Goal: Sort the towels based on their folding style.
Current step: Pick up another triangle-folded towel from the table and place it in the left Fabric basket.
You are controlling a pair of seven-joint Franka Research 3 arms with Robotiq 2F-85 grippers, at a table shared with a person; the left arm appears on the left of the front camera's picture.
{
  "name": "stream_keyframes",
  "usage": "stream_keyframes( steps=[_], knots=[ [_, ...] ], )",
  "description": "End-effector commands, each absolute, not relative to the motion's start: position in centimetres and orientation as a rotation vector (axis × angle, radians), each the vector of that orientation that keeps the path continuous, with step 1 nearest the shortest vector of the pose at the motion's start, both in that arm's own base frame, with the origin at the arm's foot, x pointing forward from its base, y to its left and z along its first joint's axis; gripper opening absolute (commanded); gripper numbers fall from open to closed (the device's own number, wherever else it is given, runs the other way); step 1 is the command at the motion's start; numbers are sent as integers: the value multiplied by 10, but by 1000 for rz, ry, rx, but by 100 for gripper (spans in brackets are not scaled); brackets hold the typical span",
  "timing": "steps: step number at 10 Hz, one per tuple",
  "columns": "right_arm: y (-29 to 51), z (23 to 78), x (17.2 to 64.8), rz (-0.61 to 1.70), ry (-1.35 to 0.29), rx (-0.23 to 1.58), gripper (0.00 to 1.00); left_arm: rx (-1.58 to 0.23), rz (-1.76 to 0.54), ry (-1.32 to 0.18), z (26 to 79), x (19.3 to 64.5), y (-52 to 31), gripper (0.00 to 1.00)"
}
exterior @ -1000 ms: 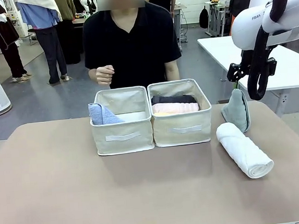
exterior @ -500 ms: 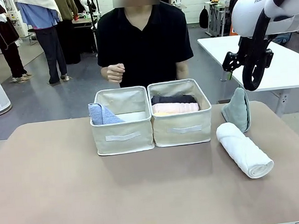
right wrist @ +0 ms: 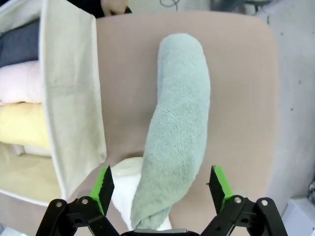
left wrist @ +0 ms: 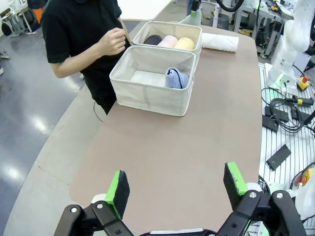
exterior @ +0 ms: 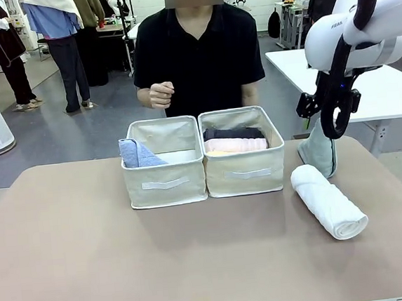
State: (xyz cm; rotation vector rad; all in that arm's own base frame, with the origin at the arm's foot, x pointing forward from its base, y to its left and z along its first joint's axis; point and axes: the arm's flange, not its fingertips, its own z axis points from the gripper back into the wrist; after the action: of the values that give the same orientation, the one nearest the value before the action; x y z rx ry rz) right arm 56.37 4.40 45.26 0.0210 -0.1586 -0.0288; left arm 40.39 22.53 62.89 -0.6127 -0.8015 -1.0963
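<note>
I have the right gripper [right wrist: 160, 183] spread wide, the grey-teal cone towel [right wrist: 179, 118] centred between its jaws, ungripped, evidently lined up for pickup. My left gripper [left wrist: 177, 183] stands open, nothing between its jaws.

The front view sits high above the near edge of the tan counter [exterior: 70, 260]. It faces across the counter toward the person in a black shirt [exterior: 196, 59] at the far side, with the two beige fabric bins [exterior: 165, 182] at middle distance.

The left wrist view hangs high and well back over the robot's left end of the counter. It tilts down along the counter's length, past the left gripper [left wrist: 176, 183]. With the front view it shares both bins, the person and the white rolled terry towel [left wrist: 220, 42].

The right wrist view looks almost straight down, past the right gripper [right wrist: 161, 183], from close above the grey-teal cone-folded terry towel [right wrist: 179, 123]. With the front view it shares that towel, the end of the white roll and one bin's wall.
</note>
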Motion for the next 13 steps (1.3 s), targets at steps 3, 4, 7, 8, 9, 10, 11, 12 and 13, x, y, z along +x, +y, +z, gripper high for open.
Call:
stream_keyframes(
  steps=[3,4,7,8,9,10,11,12,13],
  knots=[
    [40,432,572,-1,-102,0,46,-614,-1099,-803,631,403,226,100],
    [38,432,572,1,-100,4,7,-614,-1099,-803,631,403,226,100],
    [35,434,571,7,-106,3,0,-614,-1099,-803,631,403,226,100],
    [34,438,570,18,-122,-1,7,-614,-1099,-803,631,403,226,100],
    [33,445,567,34,-147,-6,0,-614,-1099,-803,631,403,226,100],
    [32,459,561,50,-184,-12,0,-614,-1099,-803,631,403,226,100],
    [28,477,553,66,-222,-15,0,-614,-1099,-803,631,403,226,100],
    [19,500,540,71,-251,-1,8,-614,-1099,-803,631,403,226,100],
    [0,528,518,98,-284,-30,8,-614,-1099,-803,631,403,226,100]
  ],
)
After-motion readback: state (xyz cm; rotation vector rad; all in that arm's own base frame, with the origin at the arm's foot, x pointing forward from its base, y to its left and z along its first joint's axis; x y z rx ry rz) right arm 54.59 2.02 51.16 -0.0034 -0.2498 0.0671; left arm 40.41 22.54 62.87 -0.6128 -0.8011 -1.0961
